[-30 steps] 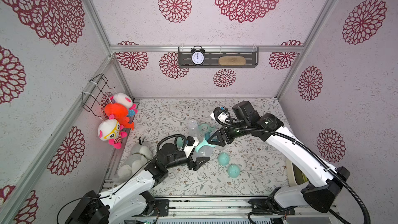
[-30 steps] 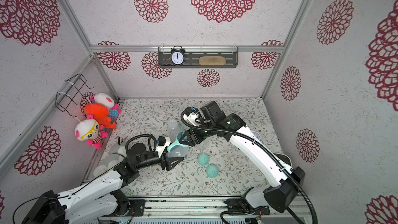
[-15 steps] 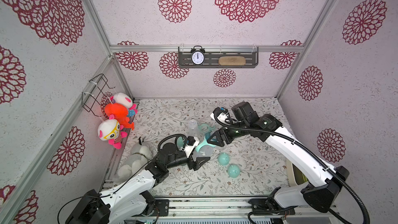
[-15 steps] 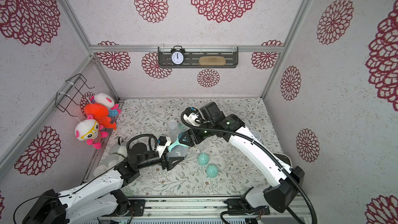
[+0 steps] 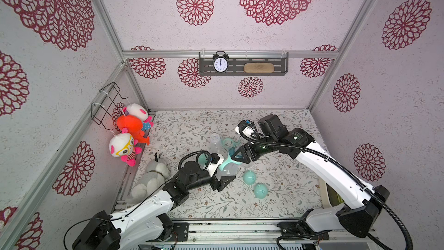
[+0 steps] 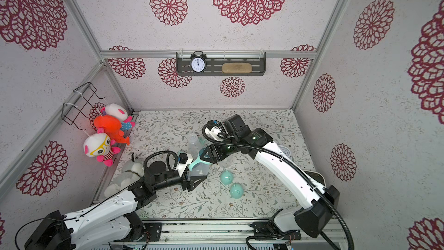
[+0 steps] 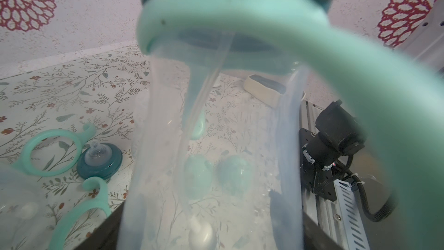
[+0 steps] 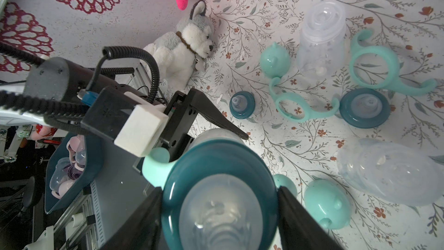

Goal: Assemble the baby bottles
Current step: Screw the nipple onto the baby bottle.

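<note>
Screwing step, apparently, on first bottle (image 7: 216, 140): left gripper (image 5: 224, 173) clamps its clear body, right gripper (image 8: 218, 189) closed around teal collar (image 8: 216, 157); two other bottles (image 8: 322, 44), rings (image 8: 374, 68), collars (image 8: 365, 107), three caps (image 8: 326, 203) lie loose.

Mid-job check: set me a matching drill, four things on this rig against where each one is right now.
Things
1. clear plastic bottle with mint handle ring and dark teal collar
2. bare clear plastic bottle without ring or collar
3. two mint eared dome caps
4. black twin-bell alarm clock with white face

Places
A. on the grey wall shelf
B. lying side by side on the floral mat
C. clamped by the left end effector, right end effector around its collar
D. standing upright on the mat, untouched

Pairs: 1-C, 2-D, 3-B, 4-A
</note>
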{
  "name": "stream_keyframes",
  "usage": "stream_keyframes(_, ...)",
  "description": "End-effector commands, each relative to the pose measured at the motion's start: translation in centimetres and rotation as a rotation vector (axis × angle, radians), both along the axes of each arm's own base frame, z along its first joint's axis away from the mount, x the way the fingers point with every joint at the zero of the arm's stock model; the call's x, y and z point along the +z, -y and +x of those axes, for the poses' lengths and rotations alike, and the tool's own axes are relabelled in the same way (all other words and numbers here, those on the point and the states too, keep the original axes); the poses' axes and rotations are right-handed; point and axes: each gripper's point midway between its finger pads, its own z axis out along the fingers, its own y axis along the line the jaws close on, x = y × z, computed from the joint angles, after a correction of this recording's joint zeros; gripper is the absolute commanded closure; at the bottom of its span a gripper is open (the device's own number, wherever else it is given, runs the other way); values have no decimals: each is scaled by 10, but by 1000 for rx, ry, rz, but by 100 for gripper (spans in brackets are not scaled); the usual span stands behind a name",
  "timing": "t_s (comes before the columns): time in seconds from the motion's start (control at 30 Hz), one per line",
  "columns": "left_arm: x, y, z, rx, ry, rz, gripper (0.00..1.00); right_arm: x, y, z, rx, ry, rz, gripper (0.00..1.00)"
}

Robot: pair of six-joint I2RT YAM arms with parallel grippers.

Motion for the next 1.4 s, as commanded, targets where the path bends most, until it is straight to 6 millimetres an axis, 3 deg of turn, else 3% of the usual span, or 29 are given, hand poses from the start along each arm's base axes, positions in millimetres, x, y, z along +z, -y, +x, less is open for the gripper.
stream_keyframes(0.0, 22, -2, 11, 93, 132, 12, 100, 9, 7, 11, -185, -43, 23, 68)
stream_keyframes(0.2, 23, -7, 15, 186, 190, 49, 100, -9, 23, 18, -384, -147, -18, 84)
stream_keyframes(0.37, 22, -10, 19, 251, 222, 91, 100, -16, 27, 17, -489, -235, -5, 84)
stream_keyframes(0.6, 20, -8, 20, 307, 266, 133, 100, -10, 26, 18, -584, -301, 87, 83)
stream_keyframes(0.73, 19, -8, 19, 302, 274, 111, 100, -8, 21, 16, -556, -309, 101, 63)
stream_keyframes(0.8, 20, -10, 18, 306, 281, 104, 100, -3, 21, 15, -541, -289, 110, 45)
stream_keyframes(0.9, 23, -12, 17, 309, 289, 95, 100, 6, 21, 14, -536, -277, 133, 28)
stream_keyframes(1.0, 22, -13, 16, 305, 292, 98, 100, 13, 21, 14, -542, -281, 158, 17)
stream_keyframes(1.37, 23, -10, 21, 325, 316, 97, 100, 4, -1, 17, -541, -388, 199, 11)
